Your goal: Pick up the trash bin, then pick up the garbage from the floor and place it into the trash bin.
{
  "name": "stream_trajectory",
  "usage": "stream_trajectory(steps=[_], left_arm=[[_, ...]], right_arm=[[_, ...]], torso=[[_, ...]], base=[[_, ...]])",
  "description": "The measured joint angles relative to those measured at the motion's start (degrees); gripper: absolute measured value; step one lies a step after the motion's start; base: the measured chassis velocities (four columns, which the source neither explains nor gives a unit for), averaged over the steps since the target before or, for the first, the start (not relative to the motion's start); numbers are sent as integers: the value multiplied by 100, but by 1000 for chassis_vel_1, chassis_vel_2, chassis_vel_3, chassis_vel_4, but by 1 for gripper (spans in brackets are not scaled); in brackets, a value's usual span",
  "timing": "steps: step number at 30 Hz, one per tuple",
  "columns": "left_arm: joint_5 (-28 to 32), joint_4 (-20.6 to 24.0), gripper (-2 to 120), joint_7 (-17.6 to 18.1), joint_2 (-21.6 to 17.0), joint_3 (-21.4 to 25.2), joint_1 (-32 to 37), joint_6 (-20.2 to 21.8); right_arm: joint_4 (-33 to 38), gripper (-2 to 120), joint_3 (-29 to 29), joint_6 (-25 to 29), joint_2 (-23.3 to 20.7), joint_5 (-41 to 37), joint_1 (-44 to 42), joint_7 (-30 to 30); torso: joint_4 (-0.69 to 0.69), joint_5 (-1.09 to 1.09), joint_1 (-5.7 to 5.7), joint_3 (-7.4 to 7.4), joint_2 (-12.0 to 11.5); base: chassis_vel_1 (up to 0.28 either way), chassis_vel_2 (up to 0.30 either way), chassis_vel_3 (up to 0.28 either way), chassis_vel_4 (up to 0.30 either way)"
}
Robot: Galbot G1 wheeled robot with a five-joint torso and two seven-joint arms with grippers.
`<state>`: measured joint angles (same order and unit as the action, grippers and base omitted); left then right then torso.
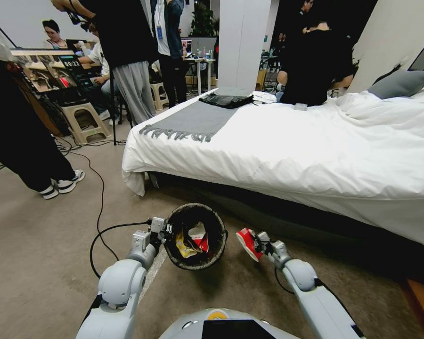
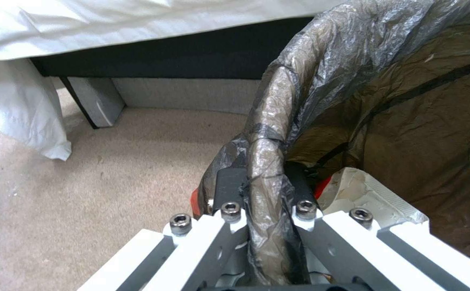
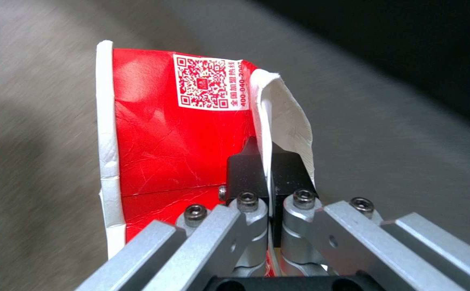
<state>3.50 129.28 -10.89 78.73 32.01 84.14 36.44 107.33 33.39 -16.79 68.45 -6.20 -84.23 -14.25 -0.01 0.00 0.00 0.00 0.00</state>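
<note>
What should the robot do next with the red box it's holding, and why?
Probably swing the right gripper leftward, over the trash bin. It is shut on the red carton, which hangs beside the bin, not above it. The left gripper grips the bin's rim with the opening facing up.

The trash bin (image 1: 196, 236) hangs by its rim between the left gripper's (image 2: 265, 190) fingers, wrappers (image 1: 193, 240) inside; right of it a carton (image 1: 248, 243) sits between the right gripper's (image 3: 269, 161) fingers, bed (image 1: 315, 141) beyond both
</note>
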Motion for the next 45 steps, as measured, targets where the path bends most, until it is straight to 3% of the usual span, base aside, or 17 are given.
stream_trajectory(steps=[5,13,14,18,20,25,32,37,45], left_arm=[[3,18,1,0,19,2,-2,-1],[9,27,1,0,16,-5,-7,-2],[9,24,1,-6,8,-22,-10,-2],[9,23,1,-8,2,-29,-10,-2],[10,23,1,-12,-35,-47,-12,-2],[12,46,1,-7,-91,-78,-24,9],[-22,45,1,46,-66,-207,-81,78],[-52,35,1,93,-52,-287,-113,115],[-175,23,1,143,25,-435,-117,137]], right_arm=[[349,0,203,-20,7,-134,-117,111],[1664,0,285,-324,-72,-666,-269,470],[2083,0,236,-478,-158,-909,-244,616],[2230,0,206,-525,-197,-1010,-216,694],[2771,0,5,-728,-439,-1605,-83,1020],[3293,0,-254,-897,-773,-2039,105,1044],[3348,0,-574,-968,-1090,-2159,453,488],[3309,0,-839,-1010,-1245,-2245,640,424],[3046,0,-1810,-1032,-1371,-2276,1068,467]], torso=[[2,0,0,0,0],[2,-1,0,0,1],[1,0,0,0,1],[1,0,0,0,1],[2,0,0,0,1],[1,0,0,0,1],[2,0,0,0,0],[1,0,0,1,1],[2,0,0,1,0]], base=[[0,0,0,0],[0,0,0,0],[0,0,0,0],[0,0,0,0],[0,0,0,0],[0,0,0,0],[0,0,0,0],[0,0,0,0],[0,0,0,0]])
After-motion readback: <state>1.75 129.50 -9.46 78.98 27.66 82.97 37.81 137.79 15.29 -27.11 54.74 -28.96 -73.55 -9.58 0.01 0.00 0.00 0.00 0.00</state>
